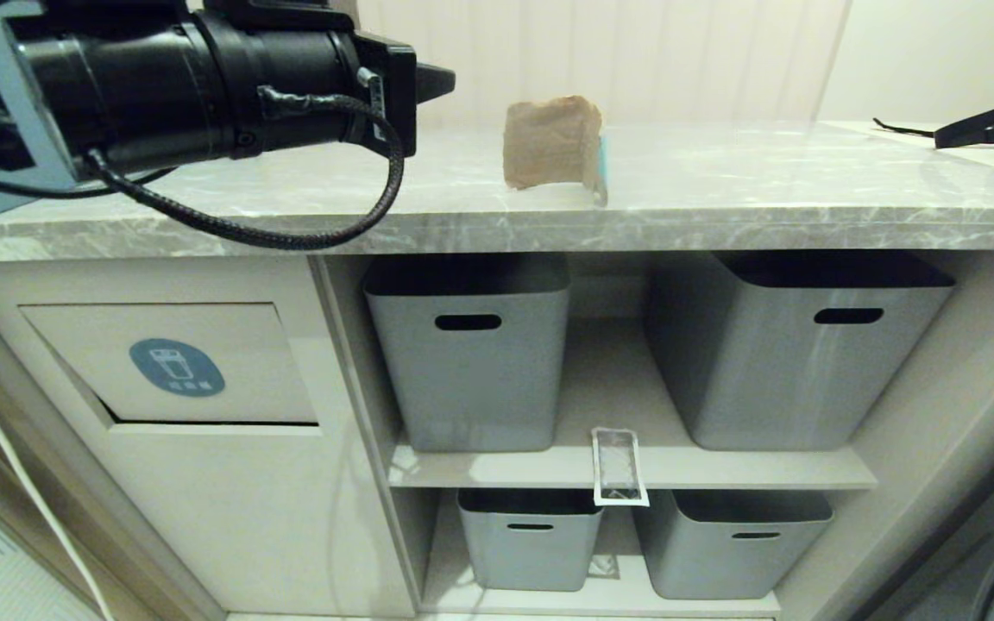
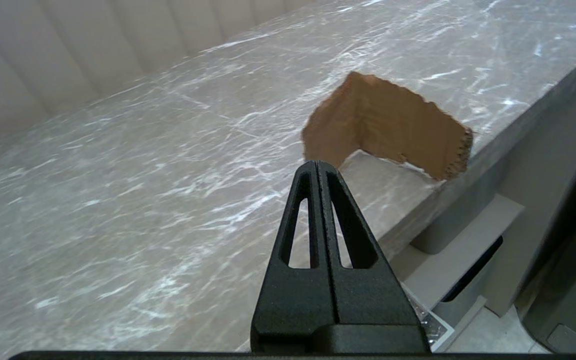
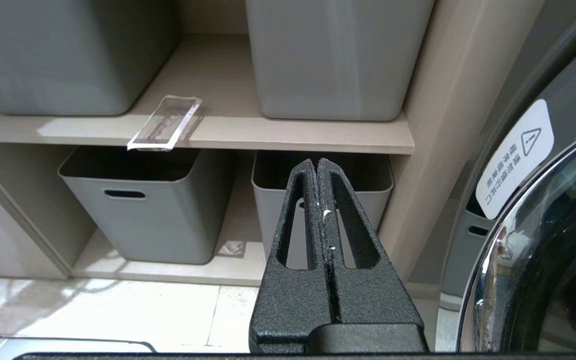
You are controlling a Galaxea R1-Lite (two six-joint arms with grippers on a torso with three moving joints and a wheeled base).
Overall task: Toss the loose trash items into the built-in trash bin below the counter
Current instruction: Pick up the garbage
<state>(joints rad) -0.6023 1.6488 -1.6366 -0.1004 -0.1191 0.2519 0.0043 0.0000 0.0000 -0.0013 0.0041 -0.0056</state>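
**Hovering over the counter with both claws pressed together**

Your left claw (image 2: 317, 167) hangs above the counter (image 2: 118, 200), its two fingers pressed flat against each other and pinching nothing. Just past its tips, near the counter's front edge, stands a torn piece of brown cardboard (image 2: 388, 127), bent so that it props itself upright; it is close to the claw but not touching it. In the head view you see the left arm (image 1: 186, 78) reaching in over the slab from the left, with the same cardboard (image 1: 551, 142) a little beyond it, a teal face showing along one edge.

Below and to the left of that arm, you have the trash bin (image 1: 178, 366) in the beige cabinet front, its flap marked with a blue oval sticker.

Your right claw (image 3: 317, 165) is low down, pointing toward the shelves, its fingers also pressed together on nothing. Ahead of it and up to one side, a clear wrapper with white edges (image 3: 164, 123) lies on the upper shelf (image 3: 293, 135), overhanging its front lip between two grey tubs (image 3: 335, 55). Two more tubs sit on the shelf beneath. A black strap (image 1: 984, 129) lies at the far right end of the counter.
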